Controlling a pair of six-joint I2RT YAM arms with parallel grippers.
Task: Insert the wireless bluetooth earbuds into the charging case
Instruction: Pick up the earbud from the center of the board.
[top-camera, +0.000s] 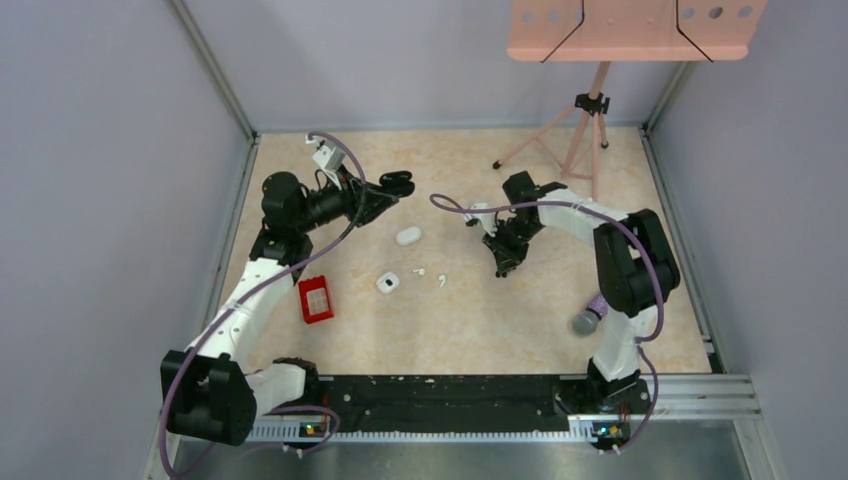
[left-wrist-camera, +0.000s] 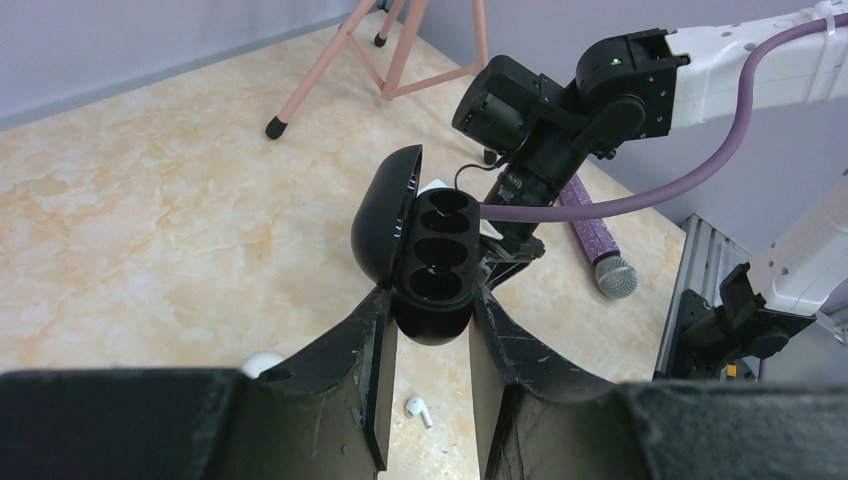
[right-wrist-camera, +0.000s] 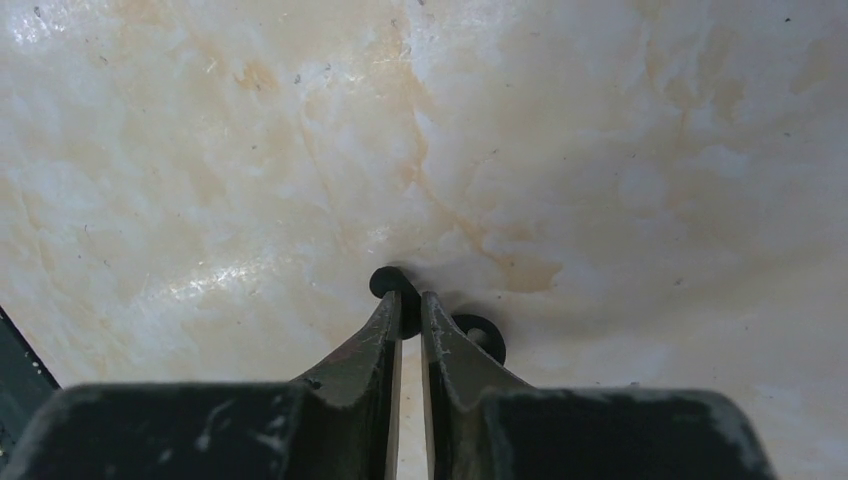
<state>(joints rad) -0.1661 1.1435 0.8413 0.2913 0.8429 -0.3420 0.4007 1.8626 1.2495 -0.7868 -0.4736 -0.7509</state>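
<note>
**Black buds are not in their case yet**

Close to the arm bases, a red box (top-camera: 316, 299) lies on the worktop (top-camera: 480, 330). Just past it sits an open white case (top-camera: 388, 283). A white earbud (top-camera: 419, 271) and another white earbud (top-camera: 441, 281) lie loose beside it. A closed white case (top-camera: 408, 236) is a bit farther back.

The right hand (right-wrist-camera: 411, 300) is down at the worktop. Its fingers are almost together and pinch one black earbud (right-wrist-camera: 392, 283) at their tips. The second black earbud (right-wrist-camera: 482, 336) lies just beside that hand, and nothing holds it.

Farther back, the left hand (left-wrist-camera: 430, 295) squeezes the black charging case (left-wrist-camera: 432, 262) and holds it up with its lid open. Both holes inside are empty.

So I think the job has only begun. One bud is grabbed and none is in. The pinched bud is well apart from the open case, which waits off to the right hand's left.
</note>
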